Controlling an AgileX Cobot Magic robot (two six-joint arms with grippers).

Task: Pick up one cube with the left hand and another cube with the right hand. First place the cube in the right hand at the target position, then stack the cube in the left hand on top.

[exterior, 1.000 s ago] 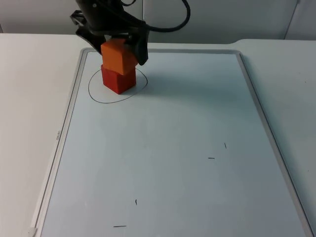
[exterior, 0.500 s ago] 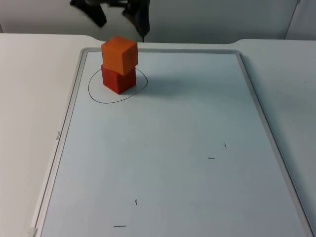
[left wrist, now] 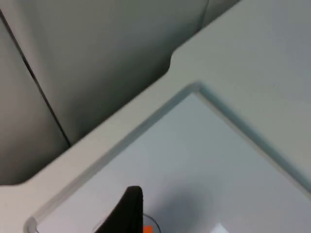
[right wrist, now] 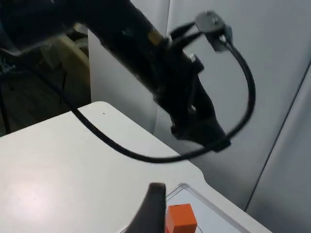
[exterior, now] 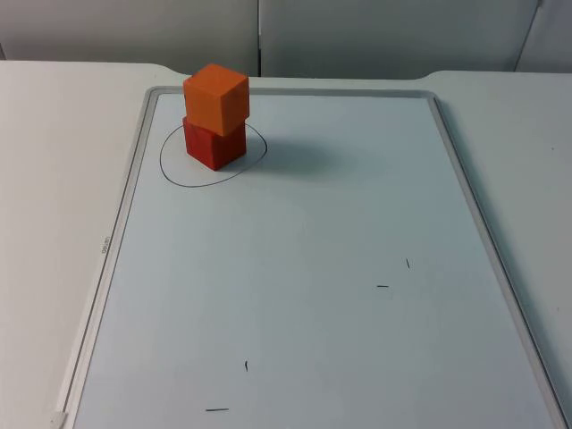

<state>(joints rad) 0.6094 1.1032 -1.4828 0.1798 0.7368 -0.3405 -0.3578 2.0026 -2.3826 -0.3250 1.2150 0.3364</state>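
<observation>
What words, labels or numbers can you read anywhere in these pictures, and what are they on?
Nothing can be read.
A tiny dark print sits on the left frame of the whiteboard; too small to read.
The short pen strokes and the drawn circle on the board are not writing.
The orange cube and the red cube under it bear no marks.

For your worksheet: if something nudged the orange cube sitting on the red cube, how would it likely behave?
The orange cube would probably slide or tip off rather than roll, since its faces are flat. It sits slightly offset and twisted on the red cube, so its footing looks modest. It seems rigid, holding sharp edges.
</observation>
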